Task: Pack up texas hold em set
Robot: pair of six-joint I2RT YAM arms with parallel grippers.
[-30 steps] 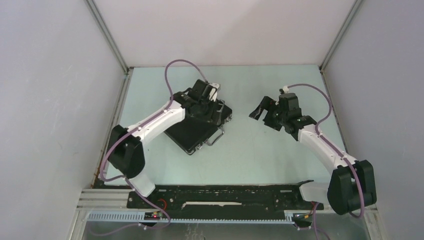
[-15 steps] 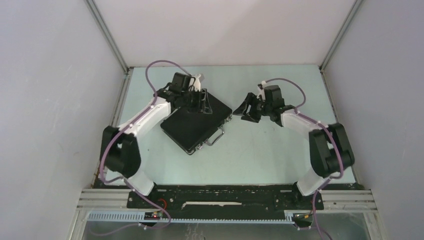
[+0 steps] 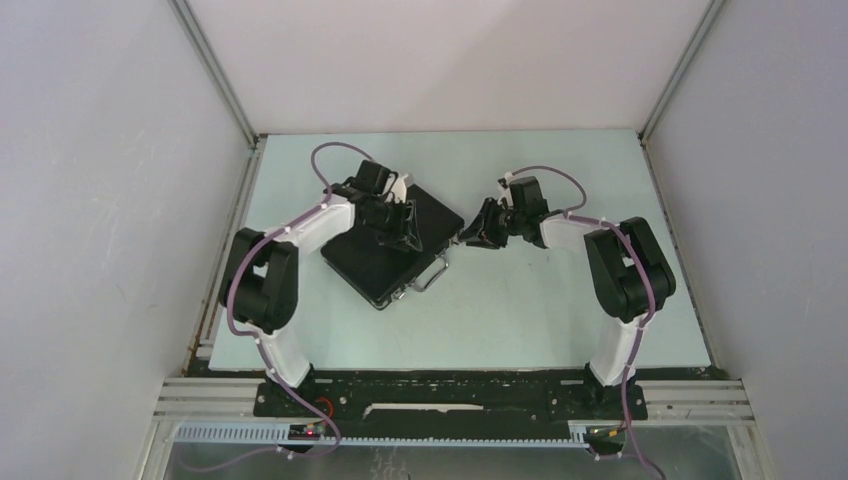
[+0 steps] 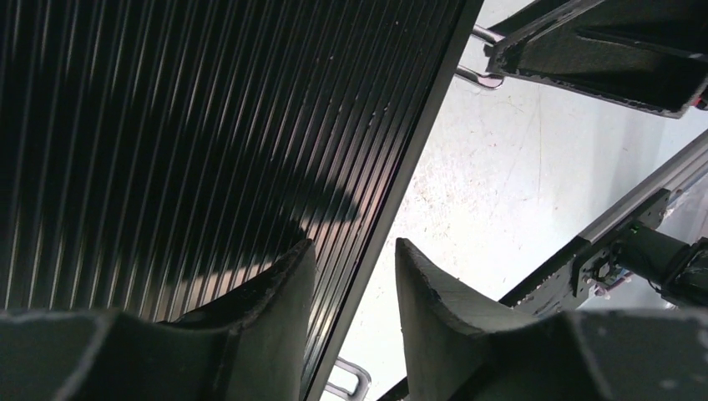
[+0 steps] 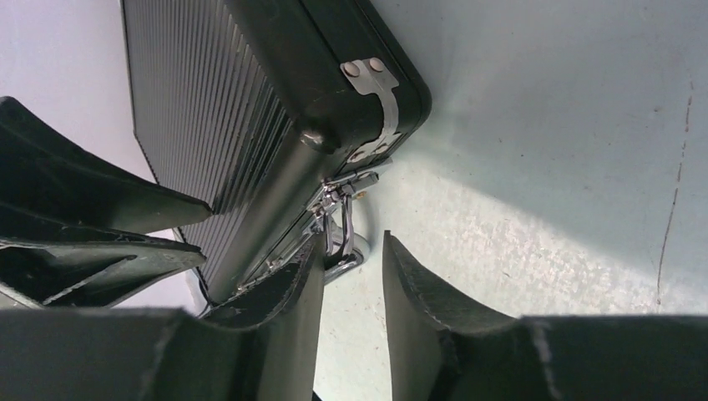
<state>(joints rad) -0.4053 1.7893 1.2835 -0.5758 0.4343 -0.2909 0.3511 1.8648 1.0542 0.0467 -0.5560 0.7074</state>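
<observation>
The texas hold em set (image 3: 372,258) lies closed on the bench (image 3: 540,310), a black ribbed briefcase turned corner-on. It sits left of the bench's middle and nearer the far edge than the near one. Its silver handle (image 3: 430,276) points toward the near right corner.

The left hand (image 4: 355,246) hangs over the lid on the handle side of the case. Its two fingers are parted and nothing sits between them. Seen from its wrist, one finger is above the ribbed lid and the other is past the lid's rim, above bare bench.

The right hand (image 5: 352,242) sits low at the case's right-hand corner, the one nearest the bench's centre, just beside the riveted silver corner trim (image 5: 380,88). Its fingers are clenched down to a narrow slit. A chrome latch (image 5: 342,219) stands at the mouth of that slit, right against the inner edge of one finger. From this angle I cannot tell whether the finger actually touches or pinches it.

The two hands are near each other, on opposite sides of that corner.
</observation>
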